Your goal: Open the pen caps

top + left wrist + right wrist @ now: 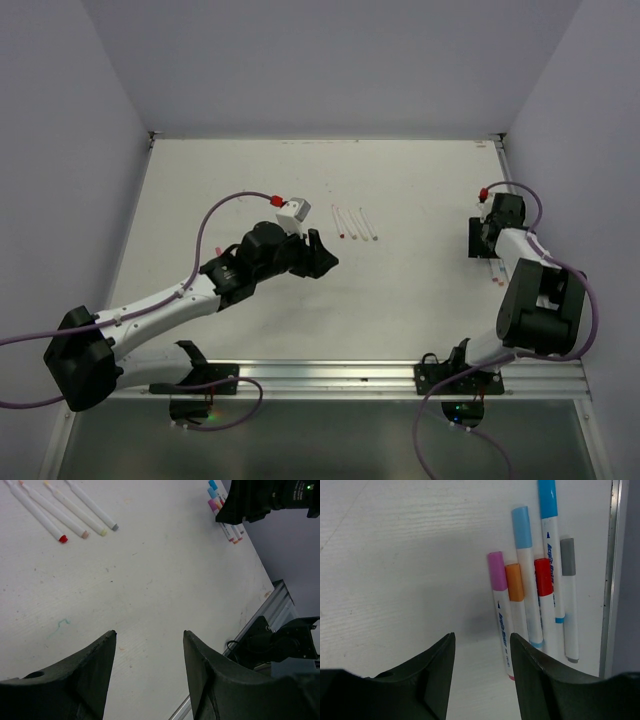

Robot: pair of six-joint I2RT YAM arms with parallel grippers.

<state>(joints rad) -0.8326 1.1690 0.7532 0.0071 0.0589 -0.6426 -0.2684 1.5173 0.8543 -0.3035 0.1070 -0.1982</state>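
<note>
Several capped white pens lie side by side by the table's right edge, just ahead and right of my open, empty right gripper. Their caps point away: pink cap, orange, light blue, red, blue, grey. Another row of thin white pens lies mid-table; the left wrist view shows them with small coloured near ends and their far ends cut off. My left gripper is open and empty over bare table, below-left of that row.
The right gripper hovers over the right-hand pens, hiding most of them from above. A metal rail runs along the table's near edge. White walls enclose the left, back and right sides.
</note>
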